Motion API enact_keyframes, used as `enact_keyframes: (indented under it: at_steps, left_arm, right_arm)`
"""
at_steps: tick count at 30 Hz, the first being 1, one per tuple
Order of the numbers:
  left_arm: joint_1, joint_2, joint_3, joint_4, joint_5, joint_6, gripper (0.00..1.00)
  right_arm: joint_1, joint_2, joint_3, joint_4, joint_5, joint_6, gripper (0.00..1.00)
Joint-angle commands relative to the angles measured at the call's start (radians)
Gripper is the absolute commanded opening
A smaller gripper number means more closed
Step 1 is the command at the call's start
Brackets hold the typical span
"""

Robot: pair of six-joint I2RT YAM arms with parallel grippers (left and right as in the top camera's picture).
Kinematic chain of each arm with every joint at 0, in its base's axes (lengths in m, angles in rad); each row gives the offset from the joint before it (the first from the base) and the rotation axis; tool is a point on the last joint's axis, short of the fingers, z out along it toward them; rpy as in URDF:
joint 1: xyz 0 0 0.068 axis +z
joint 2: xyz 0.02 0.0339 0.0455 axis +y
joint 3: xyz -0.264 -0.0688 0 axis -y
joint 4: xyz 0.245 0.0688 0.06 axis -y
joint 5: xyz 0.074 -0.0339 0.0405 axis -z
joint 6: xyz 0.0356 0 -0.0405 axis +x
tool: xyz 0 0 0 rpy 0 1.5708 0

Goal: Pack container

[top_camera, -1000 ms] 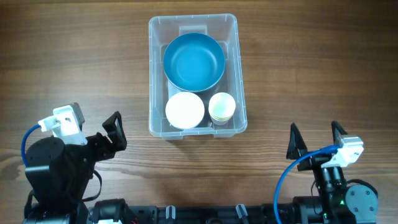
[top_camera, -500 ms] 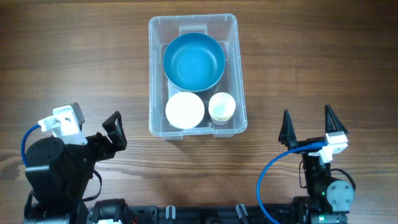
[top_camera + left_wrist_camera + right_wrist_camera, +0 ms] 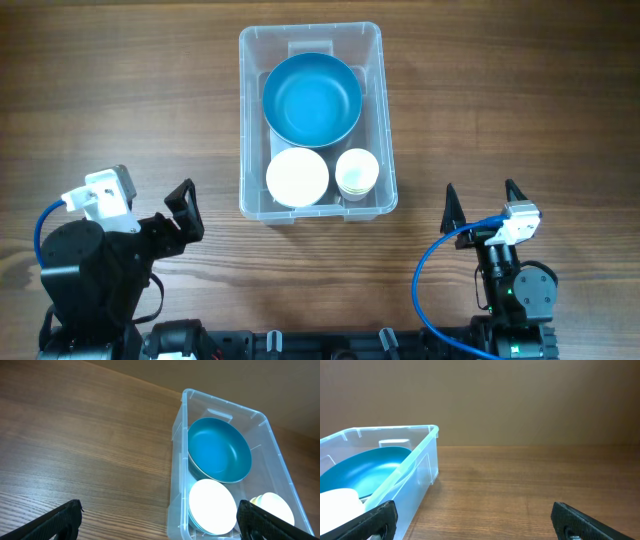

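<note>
The clear plastic container (image 3: pixel 248 120) stands at the middle back of the wooden table. It holds a blue bowl (image 3: pixel 311 97), a white bowl (image 3: pixel 297 177) and a stack of pale cups (image 3: pixel 357 172). It also shows in the left wrist view (image 3: pixel 178 435) and the right wrist view (image 3: pixel 422 467). My left gripper (image 3: pixel 185 213) is open and empty, near the front left, apart from the container. My right gripper (image 3: pixel 480 206) is open and empty, at the front right of the container. Both open jaws show in the wrist views (image 3: pixel 160 522) (image 3: pixel 475 522).
Bare wooden table (image 3: pixel 520 90) lies to the left and right of the container. A blue cable (image 3: pixel 430 270) loops beside the right arm's base at the front edge.
My right arm has turned and shifted left toward the container's front right corner, its jaws staying open. The left arm and the container's contents have not moved.
</note>
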Motion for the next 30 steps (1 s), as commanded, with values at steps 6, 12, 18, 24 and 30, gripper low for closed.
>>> enact_keyframes:
  at_steps: [6,12,18,24,30]
  left_arm:
    - [-0.005,-0.006,-0.005,0.003,0.016,-0.009,1.00]
    - [-0.005,-0.006,-0.005,0.003,0.016,-0.009,1.00]
    - [-0.005,-0.006,-0.005,0.003,0.016,-0.009,1.00]
    - [-0.005,-0.026,-0.010,-0.044,-0.005,-0.008,1.00]
    - [-0.005,-0.186,-0.188,0.037,-0.021,0.096,1.00]
  right_arm:
    - [0.003,0.003,-0.001,0.003,0.021,0.011,1.00]
    - [0.003,0.003,-0.001,0.003,0.021,0.011,1.00]
    - [0.003,0.003,-0.001,0.003,0.021,0.011,1.00]
    - [0.003,0.003,-0.001,0.003,0.021,0.011,1.00]
    - [0.003,0.003,-0.001,0.003,0.021,0.011,1.00]
